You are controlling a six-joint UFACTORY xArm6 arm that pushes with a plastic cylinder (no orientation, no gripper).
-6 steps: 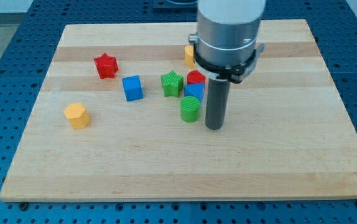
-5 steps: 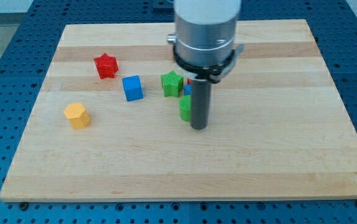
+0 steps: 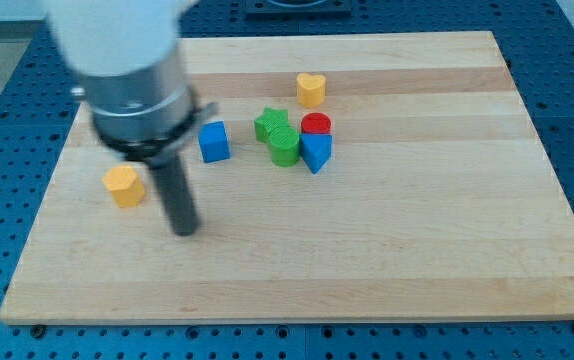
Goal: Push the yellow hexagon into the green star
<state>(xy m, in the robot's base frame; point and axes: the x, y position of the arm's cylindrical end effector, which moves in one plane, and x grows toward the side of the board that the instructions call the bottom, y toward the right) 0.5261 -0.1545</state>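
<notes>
The rod has swung from the middle of the board over to the view's left, and the green round block has been nudged up against the green star since a moment ago.

In the camera view, my tip (image 3: 184, 230) sits on the wooden board (image 3: 417, 250), just to the right of the yellow hexagon (image 3: 124, 186) and a little below it. It is near the hexagon but not touching it. There are no fingers here, only a plain dark rod, and it holds nothing.

The green star (image 3: 270, 124) is well off to the right of the hexagon, near the middle of the board. The green round block (image 3: 285, 148) touches its lower right side. Next to them are a red round block (image 3: 316, 124) and a blue triangle block (image 3: 315, 152). A blue cube (image 3: 214, 141) stands between the rod and the star. A yellow heart (image 3: 311, 89) sits alone toward the view's top. The arm's big grey body hides the red star.
</notes>
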